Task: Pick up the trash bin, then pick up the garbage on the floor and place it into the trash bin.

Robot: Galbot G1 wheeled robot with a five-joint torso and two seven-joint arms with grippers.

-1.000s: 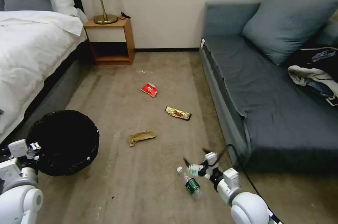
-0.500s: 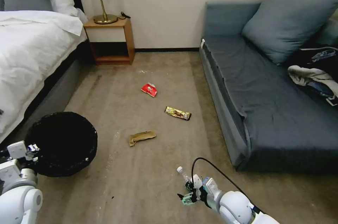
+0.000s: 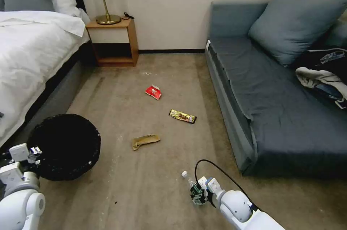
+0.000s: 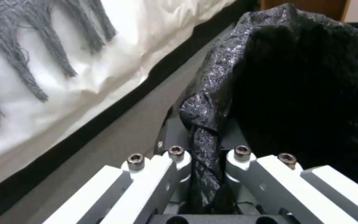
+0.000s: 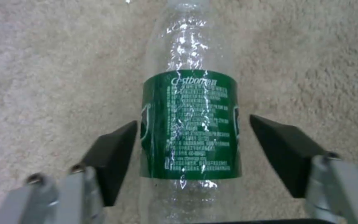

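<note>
Beige carpet [image 3: 144,186] holds litter between bed [image 3: 32,60] and sofa [image 3: 274,107].

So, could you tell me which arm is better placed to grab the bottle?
Right. The right gripper has open fingers on either side of the bottle, while the left gripper is clamped on the trash bin.

Left hand [image 4: 206,174] clamped; right hand [image 5: 191,146] spread.

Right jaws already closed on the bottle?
No: in the right wrist view the right gripper straddles the clear plastic bottle at its green label, jaws open with a gap on each side.
</note>
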